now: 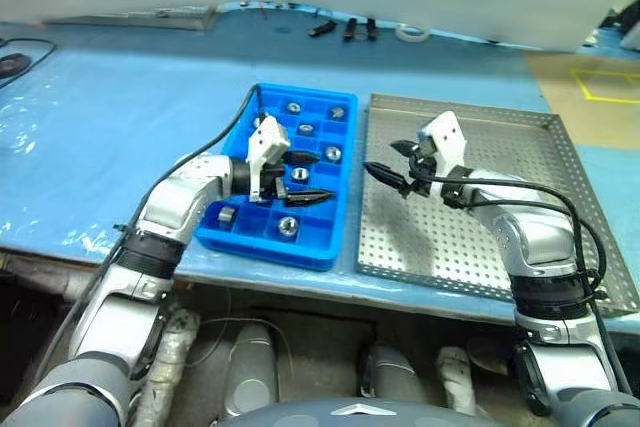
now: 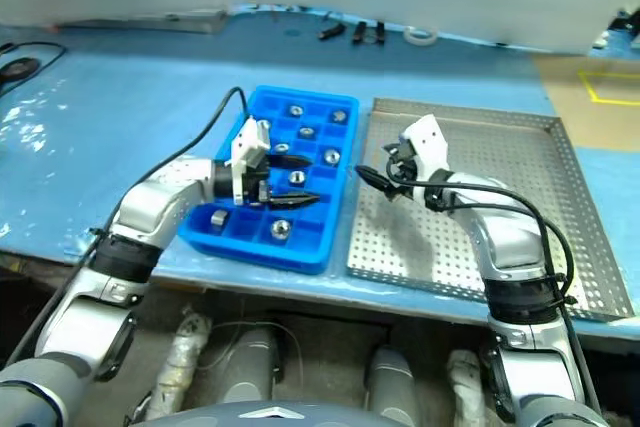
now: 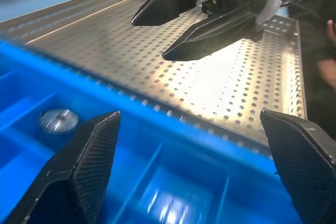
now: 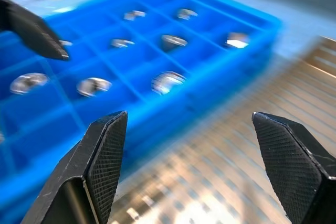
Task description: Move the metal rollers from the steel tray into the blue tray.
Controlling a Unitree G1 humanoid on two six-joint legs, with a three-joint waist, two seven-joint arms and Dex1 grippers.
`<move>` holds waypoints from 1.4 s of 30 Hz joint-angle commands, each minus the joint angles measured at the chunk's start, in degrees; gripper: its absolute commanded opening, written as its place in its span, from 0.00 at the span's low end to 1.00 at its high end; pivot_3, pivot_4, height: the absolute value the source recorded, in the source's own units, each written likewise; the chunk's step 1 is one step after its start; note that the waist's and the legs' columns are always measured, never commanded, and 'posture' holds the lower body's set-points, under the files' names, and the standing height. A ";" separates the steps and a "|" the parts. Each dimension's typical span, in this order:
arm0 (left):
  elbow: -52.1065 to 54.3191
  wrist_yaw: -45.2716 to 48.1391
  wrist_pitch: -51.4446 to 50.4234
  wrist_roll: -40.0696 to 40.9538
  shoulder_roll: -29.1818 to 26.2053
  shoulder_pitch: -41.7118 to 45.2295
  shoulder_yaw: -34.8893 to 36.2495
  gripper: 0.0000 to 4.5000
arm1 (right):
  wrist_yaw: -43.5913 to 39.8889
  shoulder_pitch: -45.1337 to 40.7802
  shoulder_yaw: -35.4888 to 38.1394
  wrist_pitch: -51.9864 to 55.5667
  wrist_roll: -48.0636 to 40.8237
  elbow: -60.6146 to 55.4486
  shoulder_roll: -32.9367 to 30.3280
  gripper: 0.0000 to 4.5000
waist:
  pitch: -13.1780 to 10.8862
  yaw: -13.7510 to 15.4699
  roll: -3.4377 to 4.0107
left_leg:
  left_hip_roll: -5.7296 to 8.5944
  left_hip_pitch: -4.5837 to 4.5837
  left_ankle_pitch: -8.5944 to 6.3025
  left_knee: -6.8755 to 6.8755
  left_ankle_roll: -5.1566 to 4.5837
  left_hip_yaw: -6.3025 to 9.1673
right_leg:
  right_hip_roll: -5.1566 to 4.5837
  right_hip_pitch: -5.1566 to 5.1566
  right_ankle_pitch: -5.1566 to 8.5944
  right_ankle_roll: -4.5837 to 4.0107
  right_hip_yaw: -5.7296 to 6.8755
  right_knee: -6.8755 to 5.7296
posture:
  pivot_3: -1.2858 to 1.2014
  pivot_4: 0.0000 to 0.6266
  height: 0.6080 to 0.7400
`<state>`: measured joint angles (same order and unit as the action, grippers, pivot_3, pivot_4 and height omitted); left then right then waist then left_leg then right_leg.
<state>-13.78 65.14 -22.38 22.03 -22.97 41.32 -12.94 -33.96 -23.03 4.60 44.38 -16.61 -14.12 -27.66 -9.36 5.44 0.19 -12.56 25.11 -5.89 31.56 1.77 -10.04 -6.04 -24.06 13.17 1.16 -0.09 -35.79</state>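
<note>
- You work over a blue-covered worktop [image 1: 120, 127]; the blue tray [image 1: 237, 239] sits just beside the steel tray [image 1: 560, 207].
- Your left pincer [image 1: 300, 177] hovers wide and empty over the blue tray's compartments, the metal rollers [image 1: 287, 225] below and around it.
- Your right pincer [image 1: 390, 162] stands wide and empty above the steel tray, whose visible floor is bare.
- Judged: the transfer looks finished; next, scan the hidden patch under the right arm.

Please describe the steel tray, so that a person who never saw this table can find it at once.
On the blue-covered table two trays lie side by side. The steel tray is on the robot's right, next to the blue tray. It is silver metal, wider, with low rims and a floor of small holes instead of square compartments.
</note>
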 commanded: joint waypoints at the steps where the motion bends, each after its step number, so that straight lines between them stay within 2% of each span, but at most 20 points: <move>1: -4.93 3.67 3.87 -1.64 2.76 4.13 -1.15 1.00 | 5.36 3.78 5.22 1.20 0.67 -5.78 -0.76 0.89 | 0.00 -1.22 0.00 | -0.01 -0.02 -0.01 0.00 -0.03 -0.01 | 0.02 0.00 0.01 -0.02 -0.01 0.01 | 0.40 0.24 1.00; 4: -9.76 6.27 6.55 -3.03 6.29 7.60 -2.21 1.00 | 11.95 8.82 9.89 0.75 3.28 -6.46 -0.05 0.89 | 0.00 -2.39 0.00 | -0.03 -0.03 -0.08 0.06 -0.15 -0.06 | 0.02 0.00 0.09 -0.17 -0.03 0.03 | 0.37 0.24 1.00; 7: -12.49 7.77 7.98 -3.99 7.99 9.23 -2.18 1.00 | 15.42 11.04 11.40 -0.56 4.09 -6.20 1.18 0.89 | 0.00 -3.59 0.00 | -0.02 -0.02 -0.18 0.25 -0.33 -0.12 | 0.00 0.04 0.10 -0.17 -0.03 0.04 | 0.36 0.24 1.00; 9: -13.44 8.36 8.50 -4.33 8.52 9.71 -1.94 1.00 | 17.17 11.54 12.01 -1.67 4.42 -5.06 2.32 0.97 | 0.01 -4.44 0.01 | -0.04 -0.06 -0.33 0.41 -0.57 -0.22 | 0.01 0.04 0.08 -0.14 -0.03 0.02 | 0.36 0.24 1.00; 10: -13.64 8.60 8.62 -4.47 8.65 9.81 -1.79 1.00 | 18.05 11.63 12.11 -2.19 5.01 -4.24 2.54 1.00 | 0.01 -4.78 0.01 | -0.04 -0.07 -0.37 0.44 -0.63 -0.25 | 0.00 0.05 0.07 -0.13 -0.05 0.02 | 0.36 0.24 1.00; 14: -13.62 9.26 8.68 -4.99 8.57 9.75 -1.23 1.00 | 22.14 10.11 13.14 -4.63 6.77 1.20 3.43 1.00 | 0.01 -4.75 0.02 | -0.08 -0.07 -0.46 0.65 -0.79 -0.28 | 0.00 0.11 0.00 -0.16 -0.08 0.02 | 0.37 0.24 1.00; 20: -9.26 7.99 6.15 -4.62 6.81 7.05 -0.38 1.00 | 27.47 6.13 15.30 -6.52 8.46 15.21 2.73 1.00 | 0.02 -4.52 0.03 | 0.07 -0.09 -0.55 0.78 -0.94 -0.31 | -0.15 0.28 -0.04 -0.18 -0.06 0.04 | 0.40 0.24 1.00; 24: -5.77 6.75 4.43 -4.57 5.52 4.76 0.33 1.00 | 26.99 4.22 15.85 -7.87 6.56 16.50 3.12 1.00 | 0.02 -3.61 0.05 | 0.07 -0.09 -0.60 0.79 -1.03 -0.31 | -0.18 0.40 -0.03 -0.19 -0.02 0.10 | 0.41 0.24 1.00; 30: -3.07 5.43 2.57 -4.13 4.74 3.02 0.94 1.00 | 24.28 3.53 12.66 -7.33 5.49 13.68 3.58 1.00 | 0.02 -3.20 0.06 | 0.06 -0.10 -0.60 0.80 -1.05 -0.31 | -0.17 0.37 -0.04 -0.18 -0.01 0.08 | 0.42 0.24 1.00; 42: -2.36 5.68 2.00 -4.15 4.82 2.91 0.64 1.00 | 23.20 3.97 11.83 -7.12 4.81 10.84 3.48 1.00 | 0.02 -3.16 0.07 | 0.06 -0.15 -0.60 0.75 -1.04 -0.32 | -0.17 0.41 -0.03 -0.18 -0.02 0.14 | 0.42 0.24 1.00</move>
<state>-17.81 70.38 -20.50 16.96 -18.06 43.74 -13.17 -10.69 -18.74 16.05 37.93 -11.38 -0.02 -23.99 -9.35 2.29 0.26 -12.50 24.96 -6.49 32.31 0.73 -10.35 -6.21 -23.65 13.14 0.98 -0.10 -35.65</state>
